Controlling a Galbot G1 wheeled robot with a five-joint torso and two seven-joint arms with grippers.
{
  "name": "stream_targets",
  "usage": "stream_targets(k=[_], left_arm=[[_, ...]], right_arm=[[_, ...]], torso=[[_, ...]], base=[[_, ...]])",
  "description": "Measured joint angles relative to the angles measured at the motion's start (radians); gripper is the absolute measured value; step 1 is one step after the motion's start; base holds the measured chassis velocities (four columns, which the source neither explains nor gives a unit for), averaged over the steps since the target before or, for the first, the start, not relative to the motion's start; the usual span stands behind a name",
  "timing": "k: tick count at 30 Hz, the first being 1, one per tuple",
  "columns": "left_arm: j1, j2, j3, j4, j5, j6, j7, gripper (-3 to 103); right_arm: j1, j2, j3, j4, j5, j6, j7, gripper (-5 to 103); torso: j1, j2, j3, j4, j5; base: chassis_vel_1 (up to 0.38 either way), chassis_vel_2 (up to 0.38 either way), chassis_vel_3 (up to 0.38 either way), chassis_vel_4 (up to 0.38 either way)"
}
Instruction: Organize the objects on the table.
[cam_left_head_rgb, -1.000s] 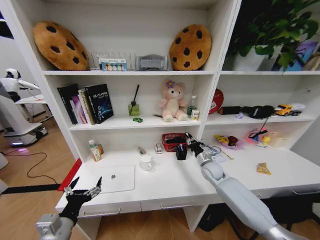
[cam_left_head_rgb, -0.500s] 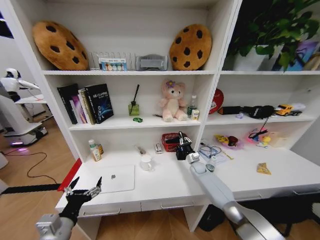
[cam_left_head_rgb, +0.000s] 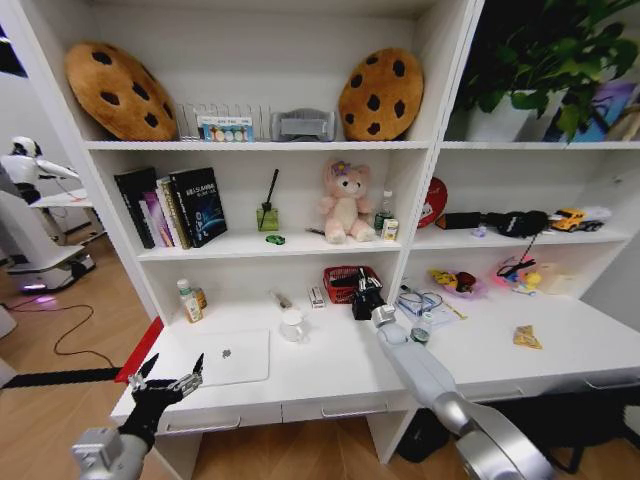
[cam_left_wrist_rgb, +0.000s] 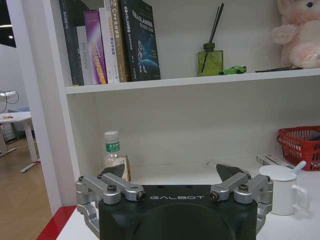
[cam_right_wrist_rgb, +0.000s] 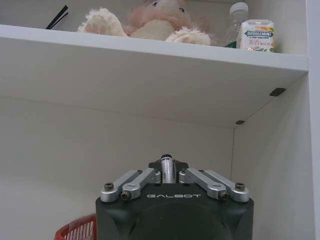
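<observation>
My right gripper (cam_left_head_rgb: 366, 291) is at the back of the table (cam_left_head_rgb: 340, 375), directly over a black pen holder (cam_left_head_rgb: 363, 306) beside the red mesh basket (cam_left_head_rgb: 345, 282). In the right wrist view its fingers (cam_right_wrist_rgb: 145, 178) are shut on a slim silver pen (cam_right_wrist_rgb: 166, 167) held upright. The silver laptop (cam_left_head_rgb: 232, 357) lies closed at the front left. A green-banded bottle (cam_left_head_rgb: 187, 300) (cam_left_wrist_rgb: 113, 150) stands at the back left. A yellow packet (cam_left_head_rgb: 527, 337) lies at the right. My left gripper (cam_left_head_rgb: 174, 368) (cam_left_wrist_rgb: 172, 172) hangs open before the table's front left corner.
A white mug (cam_left_head_rgb: 292, 325) (cam_left_wrist_rgb: 282, 190) stands between laptop and basket. Another small bottle (cam_left_head_rgb: 423, 327) and loose clutter (cam_left_head_rgb: 452, 282) sit right of my right arm. Shelves overhang the back of the table, holding books (cam_left_head_rgb: 175, 207), a plush toy (cam_left_head_rgb: 345, 203) and a reed diffuser (cam_left_head_rgb: 267, 212).
My right gripper has swung left with the pen, from right of the black holder to over it, then nearly stopped. The left arm has not moved.
</observation>
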Motion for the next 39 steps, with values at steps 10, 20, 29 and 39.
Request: stream_targets(k=[10,20,29,39], left_arm=[[0.000,0.000,0.000,0.000,0.000,0.000,0.000,100],[0.000,0.000,0.000,0.000,0.000,0.000,0.000,100],[0.000,0.000,0.000,0.000,0.000,0.000,0.000,100],[0.000,0.000,0.000,0.000,0.000,0.000,0.000,100]], right_arm=[[0.003,0.012,0.004,-0.034,0.017,-0.002,0.005,11],[-0.064,-0.039,0.018,0.100,0.046,-0.099,-0.012,12],[-0.091,-0.068,0.017,0.160,0.074,-0.111,-0.006,50],[-0.296,-0.279,0.023,0.682,0.230,-0.537,0.216,89]], torso=[[0.000,0.000,0.000,0.0000,0.0001],[0.000,0.000,0.000,-0.0002,-0.0001],[0.000,0.000,0.000,0.0003,0.0002],[0.000,0.000,0.000,0.0003,-0.0006]], base=[[0.000,0.000,0.000,0.000],[0.000,0.000,0.000,0.000],[0.000,0.000,0.000,0.000],[0.000,0.000,0.000,0.000]])
